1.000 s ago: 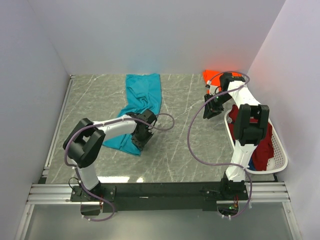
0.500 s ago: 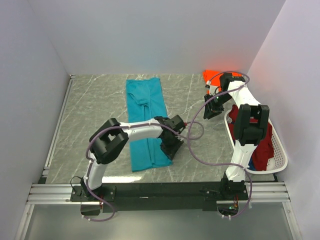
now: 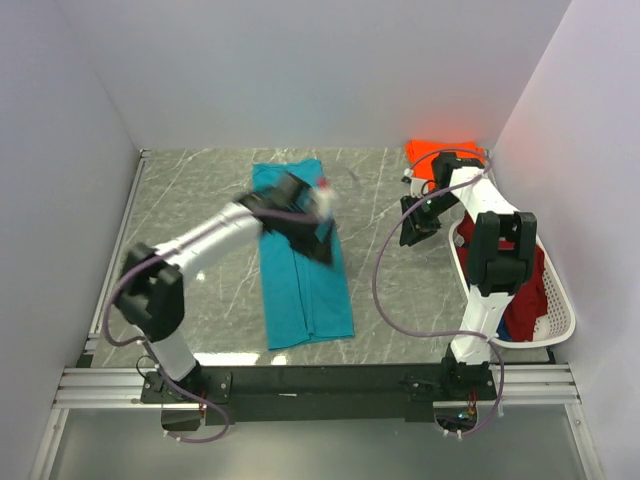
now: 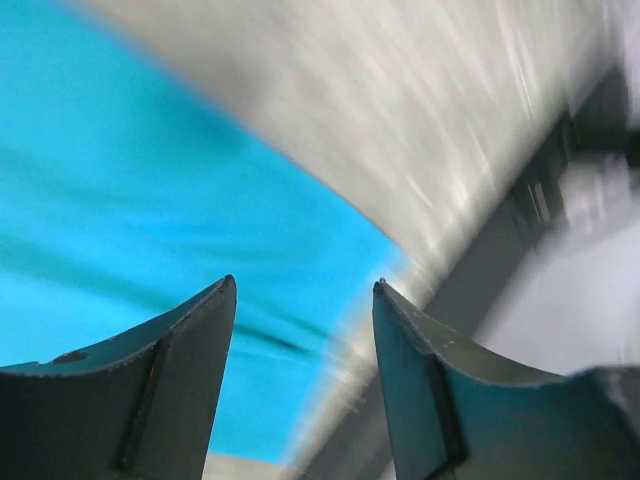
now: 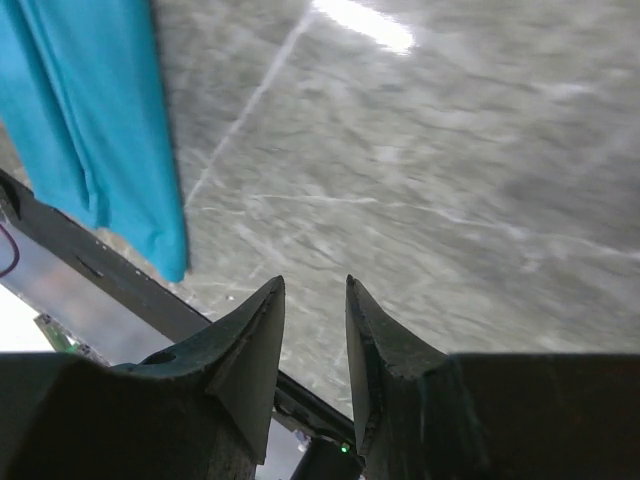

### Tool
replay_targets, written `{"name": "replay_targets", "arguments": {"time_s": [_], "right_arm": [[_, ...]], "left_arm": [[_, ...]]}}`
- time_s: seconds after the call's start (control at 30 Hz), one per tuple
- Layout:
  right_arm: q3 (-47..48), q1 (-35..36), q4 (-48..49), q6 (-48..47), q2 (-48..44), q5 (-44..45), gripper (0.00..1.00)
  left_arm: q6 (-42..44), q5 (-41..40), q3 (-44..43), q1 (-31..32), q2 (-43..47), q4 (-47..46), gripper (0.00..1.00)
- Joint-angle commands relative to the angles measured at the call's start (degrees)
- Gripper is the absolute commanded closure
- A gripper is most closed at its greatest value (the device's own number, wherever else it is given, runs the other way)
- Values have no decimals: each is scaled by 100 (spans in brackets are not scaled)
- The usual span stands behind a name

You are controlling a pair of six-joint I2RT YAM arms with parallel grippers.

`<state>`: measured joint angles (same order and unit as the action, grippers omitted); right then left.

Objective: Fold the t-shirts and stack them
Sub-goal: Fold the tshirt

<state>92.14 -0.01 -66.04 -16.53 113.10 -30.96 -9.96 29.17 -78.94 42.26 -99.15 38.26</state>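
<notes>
T-shirts lie in three places. The teal t-shirt [image 3: 305, 290] is folded into a long narrow strip on the middle of the bench [image 3: 200, 200]. Its long axis runs from the far edge to the near edge, and the near end slants a little to the right and stops close to the near edge. The orange t-shirt [image 3: 438, 151] lies folded in the far right corner. The dark red t-shirt [image 3: 525, 293] and some blue cloth [image 3: 538, 326] sit in the white basket [image 3: 566, 318] at the right edge.

The left arm [image 3: 205, 235] reaches diagonally from the near left corner across the far half of the teal strip and hides part of it. It is blurred. The left pincer [image 4: 305, 283] hangs above the cloth's right border, its fingers spread well apart with nothing between them.

The right arm [image 3: 492, 250] folds up beside the basket and bends back toward the far right. The right pincer [image 5: 314, 281] points down over bare bench between the teal strip and the orange t-shirt. Its fingers stand a narrow gap apart and hold nothing.
</notes>
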Motion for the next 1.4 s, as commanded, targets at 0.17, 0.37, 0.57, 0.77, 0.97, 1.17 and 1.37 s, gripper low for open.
{"name": "replay_targets", "arguments": {"time_s": [0.17,0.37,0.57,0.77,0.97,1.17,1.37], "right_arm": [[-188,528,610,353,-386,-367,62],[-135,537,645,388,-306,-314,62],[-240,537,663,379,-324,-191,63],[-144,485,592,344,-297,-147,63],[-12,432,504,309,-218,-121,63],[94,432,452,309,-218,-103,63],[723,423,189,160,-245,-112,61]], "left_arm": [[442,-490,-2123,-2747,-1567,-3,40],[-58,-886,-3312,-2987,-2826,-696,43],[-533,-1185,-4173,-2987,-3872,-943,47],[-446,-1168,-4841,-2890,-4621,-636,48],[-270,-966,-5114,-2688,-4911,-513,47],[-419,-843,-5307,-2539,-5079,-662,47],[-490,-869,-5430,-2714,-4465,-1136,27]]}}
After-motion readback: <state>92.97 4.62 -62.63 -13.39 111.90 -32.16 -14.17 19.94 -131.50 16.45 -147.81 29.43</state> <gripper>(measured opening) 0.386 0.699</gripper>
